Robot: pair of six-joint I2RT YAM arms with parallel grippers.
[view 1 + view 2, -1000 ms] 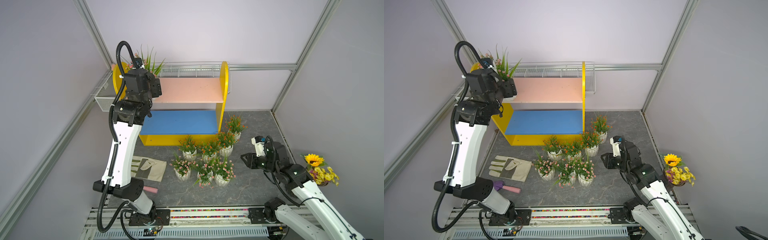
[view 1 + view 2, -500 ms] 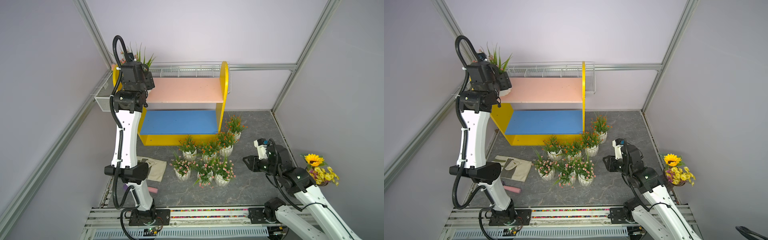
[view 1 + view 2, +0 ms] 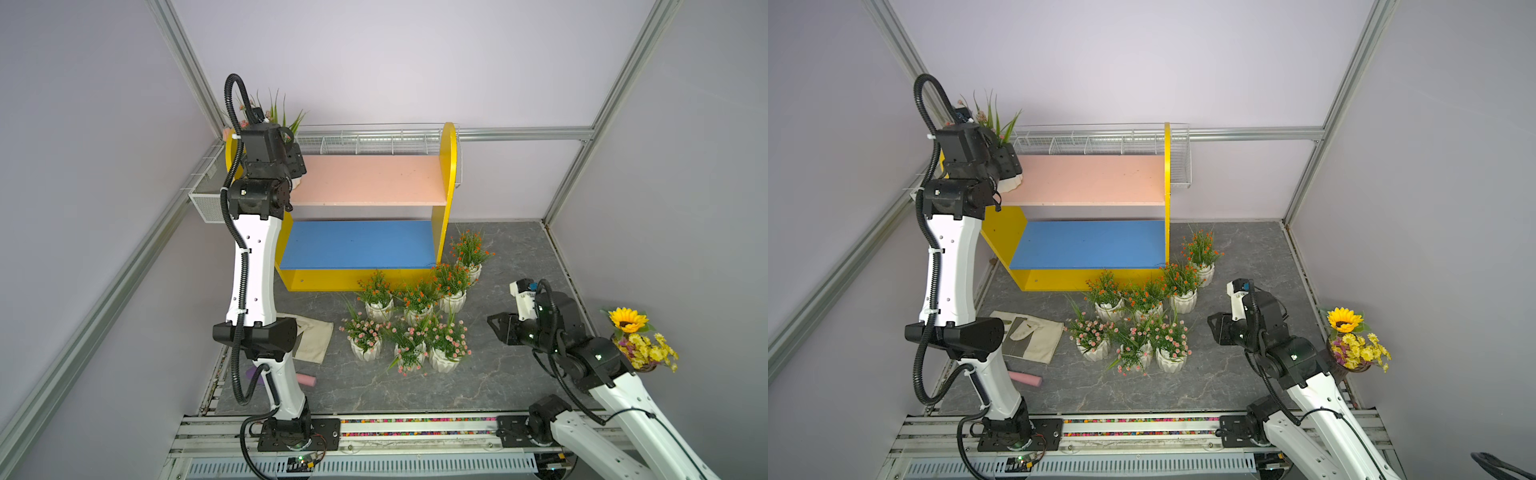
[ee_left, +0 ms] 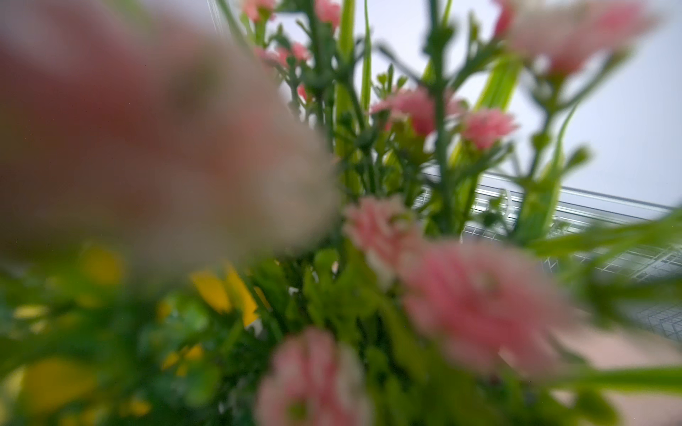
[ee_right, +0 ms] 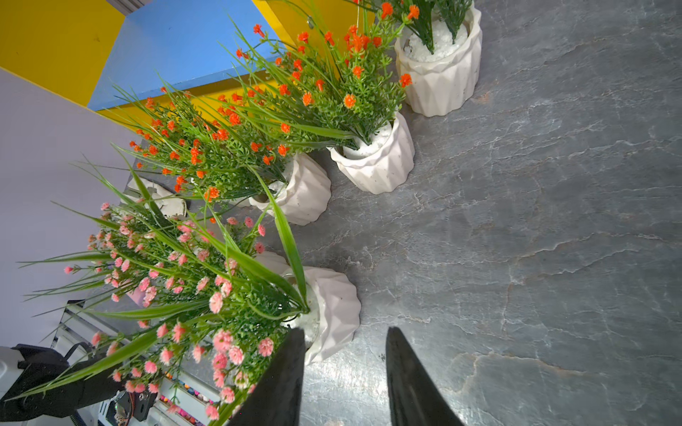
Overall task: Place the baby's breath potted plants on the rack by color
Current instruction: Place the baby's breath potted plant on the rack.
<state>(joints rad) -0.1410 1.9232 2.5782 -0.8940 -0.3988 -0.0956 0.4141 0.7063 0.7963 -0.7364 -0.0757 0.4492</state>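
Pink baby's breath plant (image 3: 1012, 184) squeezed by left gripper (image 3: 1010, 167), pink board (image 3: 1092, 178) under it; right gripper (image 5: 345, 335) half open, empty.

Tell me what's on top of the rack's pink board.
One pink-flowered pot at its left end, held by the left gripper; the rest shows bare. The arm hides the pot's base, so contact with the pink board is unclear.

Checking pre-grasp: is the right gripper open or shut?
Open: in the wrist view the right gripper shows fingers apart, only floor between them.
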